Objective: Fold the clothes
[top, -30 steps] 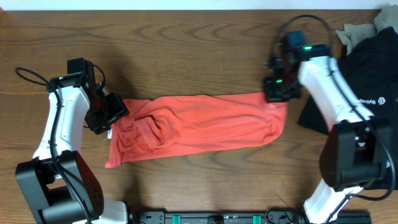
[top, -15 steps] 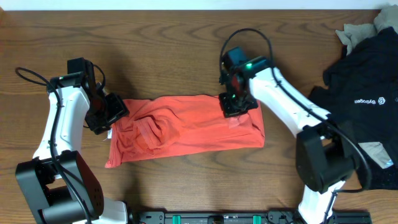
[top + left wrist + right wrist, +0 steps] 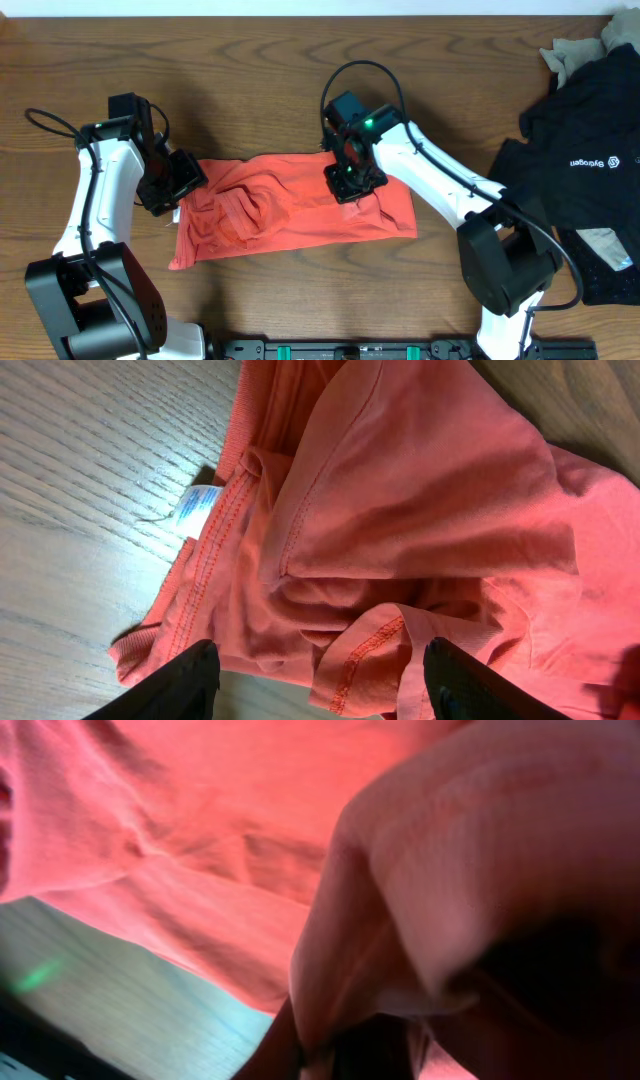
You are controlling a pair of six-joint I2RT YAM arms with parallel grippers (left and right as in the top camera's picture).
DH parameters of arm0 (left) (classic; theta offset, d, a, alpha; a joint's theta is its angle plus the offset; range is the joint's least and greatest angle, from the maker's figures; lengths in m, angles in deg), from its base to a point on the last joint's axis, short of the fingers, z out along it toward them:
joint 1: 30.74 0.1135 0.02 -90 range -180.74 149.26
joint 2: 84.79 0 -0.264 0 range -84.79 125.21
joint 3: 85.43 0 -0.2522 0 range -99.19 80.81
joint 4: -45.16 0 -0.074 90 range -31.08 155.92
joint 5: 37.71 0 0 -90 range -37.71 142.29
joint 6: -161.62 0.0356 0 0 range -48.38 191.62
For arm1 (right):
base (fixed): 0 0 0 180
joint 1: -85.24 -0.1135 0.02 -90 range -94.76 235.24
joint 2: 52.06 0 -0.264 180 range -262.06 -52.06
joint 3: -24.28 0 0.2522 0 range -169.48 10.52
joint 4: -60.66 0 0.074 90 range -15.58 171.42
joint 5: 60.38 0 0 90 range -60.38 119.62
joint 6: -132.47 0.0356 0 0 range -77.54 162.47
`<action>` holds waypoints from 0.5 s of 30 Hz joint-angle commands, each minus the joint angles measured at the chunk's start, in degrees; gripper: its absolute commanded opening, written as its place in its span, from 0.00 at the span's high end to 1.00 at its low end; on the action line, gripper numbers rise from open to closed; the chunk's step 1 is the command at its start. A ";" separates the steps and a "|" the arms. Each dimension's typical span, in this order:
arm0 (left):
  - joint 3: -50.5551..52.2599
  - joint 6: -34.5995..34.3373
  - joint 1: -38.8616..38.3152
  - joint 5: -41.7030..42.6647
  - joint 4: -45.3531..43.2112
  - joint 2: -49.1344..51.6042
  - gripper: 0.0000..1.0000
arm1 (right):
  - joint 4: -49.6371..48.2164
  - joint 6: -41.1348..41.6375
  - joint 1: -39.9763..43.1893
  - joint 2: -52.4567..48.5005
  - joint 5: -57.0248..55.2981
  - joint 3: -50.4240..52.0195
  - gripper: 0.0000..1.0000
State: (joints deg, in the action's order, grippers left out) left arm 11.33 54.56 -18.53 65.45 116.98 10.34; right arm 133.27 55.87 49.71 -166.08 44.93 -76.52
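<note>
The coral-red T-shirt lies across the table as a rumpled band, its right end folded back over the middle. My right gripper is low over that fold, and the right wrist view shows blurred coral cloth draped over its jaws and pinched between them. At the shirt's left edge my left gripper stands open. Its black fingertips straddle a loose hem without holding it. A white label shows at the shirt's edge.
A black tee with a small white logo lies heaped at the right side of the table. Beige pieces sit at the far right corner and another under the black tee. Bare wooden table surrounds the shirt.
My right gripper has swept left, carrying the shirt's right end from the far right to over its middle, so the band is now shorter. The left arm has not moved.
</note>
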 commanded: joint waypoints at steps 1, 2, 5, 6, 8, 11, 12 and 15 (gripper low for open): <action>-1.57 0.50 -0.07 -0.28 0.15 -0.85 0.33 | -0.24 -1.20 -1.86 -0.22 3.02 -0.70 0.76; -1.57 0.50 -0.07 -0.28 0.17 -0.85 0.33 | -0.20 -1.79 -2.16 -0.22 3.69 -0.70 0.67; -1.57 0.50 -0.07 -0.28 0.15 -0.85 0.32 | 0.44 -3.30 -2.71 -0.22 4.13 -0.70 0.64; -1.57 0.50 -0.07 -0.28 0.15 -0.85 0.32 | 0.57 -3.89 -2.69 -0.22 3.72 -0.70 0.69; -1.57 0.50 -0.07 -0.28 0.15 -0.85 0.32 | 1.44 -3.85 -2.38 -0.15 1.18 -1.01 0.79; -1.57 0.50 -0.07 -0.28 0.15 -0.85 0.32 | 4.35 -1.77 -0.90 0.11 -5.53 -2.73 0.82; -1.57 0.50 -0.07 -0.28 0.15 -0.85 0.32 | 5.55 0.09 -0.15 0.13 -8.79 -3.50 0.81; -1.57 0.50 -0.07 -0.28 0.15 -0.85 0.32 | 7.65 4.79 2.10 0.13 -16.48 -4.61 0.80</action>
State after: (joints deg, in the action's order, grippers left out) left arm 11.31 54.56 -18.53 65.45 116.98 10.34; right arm 140.25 55.59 49.06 -166.08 38.94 -78.93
